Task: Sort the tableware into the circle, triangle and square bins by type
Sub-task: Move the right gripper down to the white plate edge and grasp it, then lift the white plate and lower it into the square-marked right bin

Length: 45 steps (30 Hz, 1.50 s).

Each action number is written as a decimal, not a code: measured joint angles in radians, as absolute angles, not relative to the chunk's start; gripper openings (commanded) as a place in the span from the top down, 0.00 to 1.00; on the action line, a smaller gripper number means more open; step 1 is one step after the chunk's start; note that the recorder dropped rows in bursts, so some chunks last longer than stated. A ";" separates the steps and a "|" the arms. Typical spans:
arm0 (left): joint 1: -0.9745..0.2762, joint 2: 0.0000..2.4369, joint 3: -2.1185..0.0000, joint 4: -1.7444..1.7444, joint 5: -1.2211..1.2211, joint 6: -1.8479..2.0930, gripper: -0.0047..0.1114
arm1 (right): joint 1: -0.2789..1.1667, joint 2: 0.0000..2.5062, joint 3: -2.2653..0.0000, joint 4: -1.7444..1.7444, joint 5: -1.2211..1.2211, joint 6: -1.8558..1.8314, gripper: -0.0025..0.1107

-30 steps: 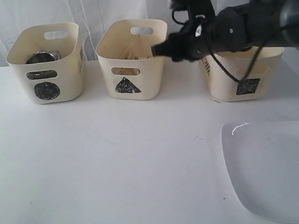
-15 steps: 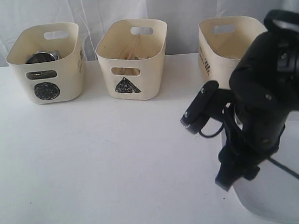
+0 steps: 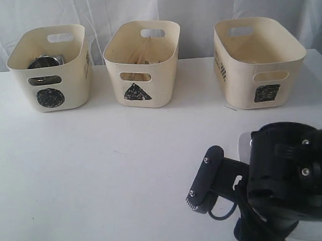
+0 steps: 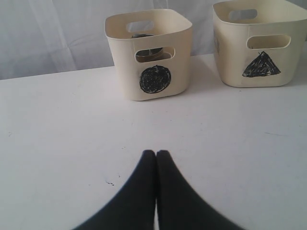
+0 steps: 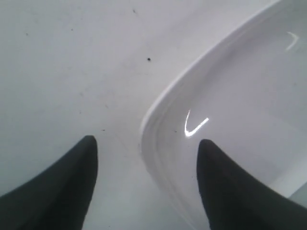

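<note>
Three cream bins stand in a row at the back: the circle bin (image 3: 48, 70) with steel ware (image 3: 43, 62) inside, the triangle bin (image 3: 142, 64) with brownish sticks showing inside, and the square bin (image 3: 258, 62). The large white plate (image 5: 240, 96) lies at the front right, almost wholly hidden in the exterior view by my right arm (image 3: 290, 183). My right gripper (image 5: 146, 143) is open and low over the plate's rim, with one finger over the table and the other over the plate. My left gripper (image 4: 156, 153) is shut and empty, facing the circle bin (image 4: 148, 52).
The white table (image 3: 109, 167) stretches in front of the bins. A white curtain hangs behind them. The triangle bin (image 4: 259, 43) sits beside the circle bin in the left wrist view.
My right arm has swung from up by the triangle and square bins down to the front right, onto the plate's edge. Its jaws have spread wider. The left gripper stays shut.
</note>
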<state>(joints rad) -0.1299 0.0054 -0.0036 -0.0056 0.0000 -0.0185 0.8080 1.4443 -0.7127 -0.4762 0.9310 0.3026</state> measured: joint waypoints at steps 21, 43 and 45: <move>-0.130 0.005 -0.004 -0.006 0.000 -0.018 0.96 | 0.762 1.644 -0.592 -0.739 0.768 0.444 0.52; -0.130 0.005 -0.004 -0.006 0.000 -0.018 0.96 | 0.830 1.106 -0.684 -0.637 0.890 0.496 0.98; -0.130 0.005 -0.004 -0.006 0.000 -0.018 0.96 | 0.830 1.077 -0.691 -0.629 0.906 0.496 0.98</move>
<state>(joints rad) -0.1299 0.0054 -0.0036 -0.0056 0.0000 -0.0185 0.8296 1.0774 -0.6912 -0.6288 0.9060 0.4961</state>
